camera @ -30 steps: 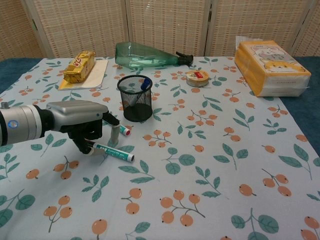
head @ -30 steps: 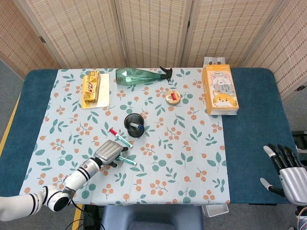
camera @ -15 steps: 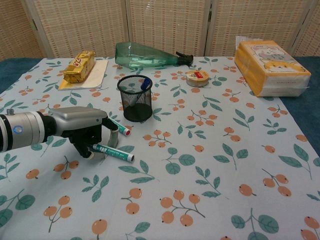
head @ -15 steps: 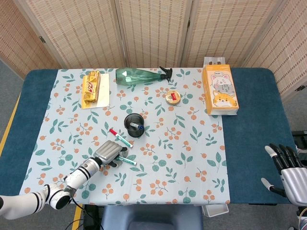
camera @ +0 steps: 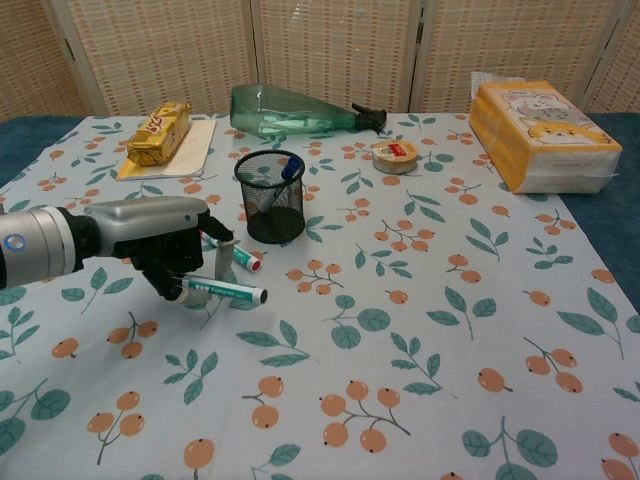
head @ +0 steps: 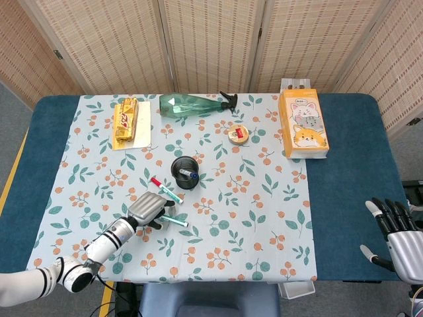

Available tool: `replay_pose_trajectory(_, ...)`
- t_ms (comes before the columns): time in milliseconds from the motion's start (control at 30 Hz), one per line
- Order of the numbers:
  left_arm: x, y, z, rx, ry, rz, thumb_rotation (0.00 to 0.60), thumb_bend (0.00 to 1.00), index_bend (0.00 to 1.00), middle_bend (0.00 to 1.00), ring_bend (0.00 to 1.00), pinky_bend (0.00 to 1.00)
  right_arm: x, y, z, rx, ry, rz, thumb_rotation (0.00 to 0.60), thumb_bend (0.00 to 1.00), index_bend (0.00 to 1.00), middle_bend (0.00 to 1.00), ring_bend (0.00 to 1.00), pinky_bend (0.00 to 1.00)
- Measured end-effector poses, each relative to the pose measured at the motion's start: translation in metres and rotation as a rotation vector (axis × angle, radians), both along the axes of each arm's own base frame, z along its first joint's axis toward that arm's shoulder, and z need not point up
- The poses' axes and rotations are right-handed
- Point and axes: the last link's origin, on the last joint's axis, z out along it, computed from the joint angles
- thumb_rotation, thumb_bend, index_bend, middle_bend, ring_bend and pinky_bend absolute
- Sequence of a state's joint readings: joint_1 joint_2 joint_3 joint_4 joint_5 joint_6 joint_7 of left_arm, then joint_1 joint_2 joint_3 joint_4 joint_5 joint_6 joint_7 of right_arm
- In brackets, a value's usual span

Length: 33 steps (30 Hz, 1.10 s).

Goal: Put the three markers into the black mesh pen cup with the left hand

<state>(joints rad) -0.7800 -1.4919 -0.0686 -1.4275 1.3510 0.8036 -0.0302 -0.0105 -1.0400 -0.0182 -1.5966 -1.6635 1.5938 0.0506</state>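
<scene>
My left hand (camera: 160,248) (head: 147,209) pinches one end of a green-and-white marker (camera: 228,291) (head: 174,220), which hangs nearly level just above the floral cloth. A second marker with a red cap (camera: 238,257) (head: 165,190) lies on the cloth right behind the hand. The black mesh pen cup (camera: 270,200) (head: 184,174) stands upright a short way beyond, with a blue-capped marker (camera: 290,170) inside it. My right hand (head: 397,238) hovers off the table's front right corner, fingers spread and holding nothing; it is outside the chest view.
A green spray bottle (camera: 296,111) lies on its side at the back. A yellow snack pack (camera: 158,132) rests on a white card at back left. A small round tin (camera: 395,155) and an orange tissue box (camera: 540,135) sit to the right.
The left hand has raised the green marker off the cloth, and it now sits higher and more level. The right hand has not moved.
</scene>
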Motion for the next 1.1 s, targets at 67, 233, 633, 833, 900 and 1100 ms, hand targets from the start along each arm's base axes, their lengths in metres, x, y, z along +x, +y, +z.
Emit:
replay_pose_trajectory(67, 0.005, -0.002, 0.011, 0.009, -0.044, 0.025, 0.6, 0.38, 0.56, 1.0, 1.0, 1.0, 0.0, 0.0, 0.0, -0.001, -0.001, 0.0, 0.6, 0.2, 0.05, 0.05, 0.03, 0.0)
replay_pose_trajectory(233, 0.023, -0.005, 0.045, 0.026, -0.237, 0.157, 0.6, 0.4, 0.57, 1.0, 1.0, 1.0, 0.0, -0.001, -0.001, 0.007, 0.001, -0.001, 0.6, 0.2, 0.05, 0.05, 0.03, 0.0)
replay_pose_trajectory(633, 0.073, 0.033, 0.104, 0.019, -0.76, 0.521, 0.6, 0.4, 0.56, 1.0, 1.0, 1.0, 0.0, -0.005, -0.004, 0.02, 0.003, -0.01, 0.6, 0.2, 0.05, 0.05, 0.03, 0.0)
replay_pose_trajectory(833, 0.091, 0.044, 0.08, -0.059, -0.842, 0.55, 0.6, 0.4, 0.56, 1.0, 1.0, 1.0, -0.001, -0.004, -0.002, 0.014, -0.006, -0.01, 0.6, 0.2, 0.05, 0.05, 0.03, 0.0)
replay_pose_trajectory(900, 0.094, 0.049, 0.068, -0.077, -0.858, 0.556, 0.6, 0.4, 0.56, 1.0, 1.0, 1.0, -0.002, -0.003, 0.0, 0.012, -0.01, -0.01, 0.6, 0.2, 0.05, 0.05, 0.03, 0.0)
replay_pose_trajectory(1100, 0.098, 0.064, 0.04, -0.106, -0.884, 0.556, 0.6, 0.4, 0.56, 1.0, 1.0, 1.0, -0.003, 0.002, 0.003, 0.014, -0.019, -0.007, 0.6, 0.2, 0.05, 0.05, 0.03, 0.0)
